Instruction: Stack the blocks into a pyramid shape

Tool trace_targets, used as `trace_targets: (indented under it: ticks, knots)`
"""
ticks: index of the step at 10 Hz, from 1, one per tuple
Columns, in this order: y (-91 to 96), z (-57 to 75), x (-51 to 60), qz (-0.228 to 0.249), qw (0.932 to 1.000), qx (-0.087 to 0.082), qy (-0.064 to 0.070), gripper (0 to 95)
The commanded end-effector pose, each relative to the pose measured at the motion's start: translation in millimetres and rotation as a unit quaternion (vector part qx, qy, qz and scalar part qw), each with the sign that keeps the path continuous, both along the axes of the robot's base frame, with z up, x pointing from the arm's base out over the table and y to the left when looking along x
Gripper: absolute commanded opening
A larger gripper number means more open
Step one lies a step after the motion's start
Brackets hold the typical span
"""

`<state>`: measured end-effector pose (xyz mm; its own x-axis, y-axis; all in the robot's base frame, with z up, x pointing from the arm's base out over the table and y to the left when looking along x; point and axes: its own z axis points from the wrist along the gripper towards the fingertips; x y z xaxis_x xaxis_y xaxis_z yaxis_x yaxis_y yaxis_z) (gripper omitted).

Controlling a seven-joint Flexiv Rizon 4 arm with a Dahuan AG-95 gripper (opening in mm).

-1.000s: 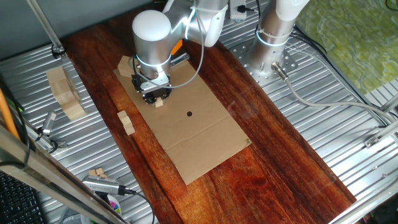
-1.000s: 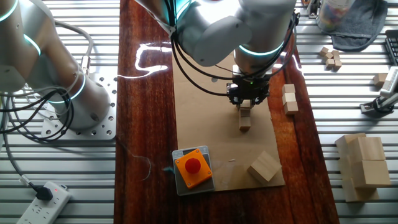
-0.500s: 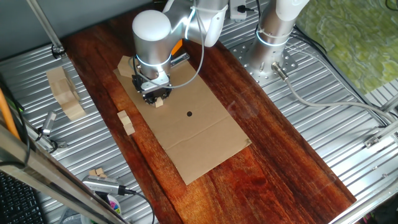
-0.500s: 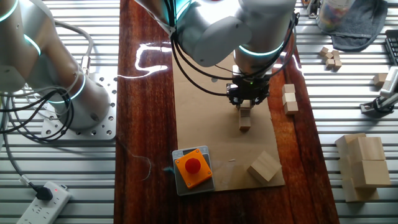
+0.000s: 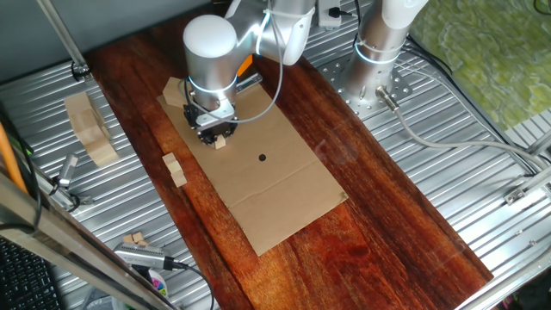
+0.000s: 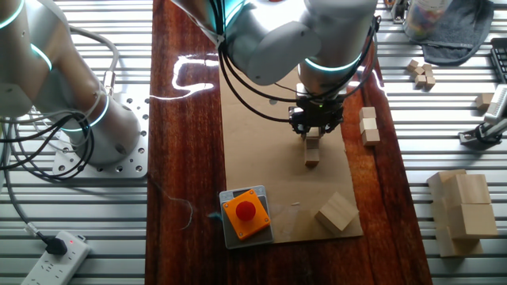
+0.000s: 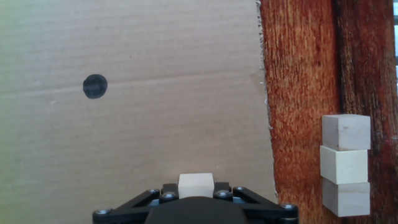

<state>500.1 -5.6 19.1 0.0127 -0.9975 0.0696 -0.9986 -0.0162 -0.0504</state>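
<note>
My gripper (image 6: 315, 129) stands low over the cardboard sheet (image 6: 269, 142), jaws close against both sides of a small pale wooden block (image 7: 196, 185); that block also shows in both fixed views (image 5: 220, 142). In one fixed view a second block (image 6: 312, 158) lies on the cardboard just in front of the held one (image 6: 312, 142), touching or nearly so. Three more blocks (image 7: 344, 164) lie in a row on the dark wood beside the cardboard edge, right of the gripper; they also show in both fixed views (image 5: 175, 168) (image 6: 368, 127).
A faceted wood chunk (image 6: 337, 212) and an orange box with a red button (image 6: 245, 212) sit on the cardboard's near end. Big wooden slabs (image 6: 463, 210) (image 5: 89, 127) and a few spare blocks (image 6: 422, 73) lie on the metal table. A black dot (image 7: 94, 86) marks the cardboard.
</note>
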Motion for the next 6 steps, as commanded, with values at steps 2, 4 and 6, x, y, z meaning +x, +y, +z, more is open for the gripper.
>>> trace_targets:
  ticks: [2, 4, 6]
  knots:
    - [-0.4, -0.6, 0.2, 0.002, 1.0000, 0.000, -0.001, 19.0]
    - [-0.6, -1.1, 0.4, 0.005, 1.0000, 0.000, -0.002, 19.0]
    - [-0.7, -1.6, 0.5, 0.007, 1.0000, 0.000, -0.002, 38.0]
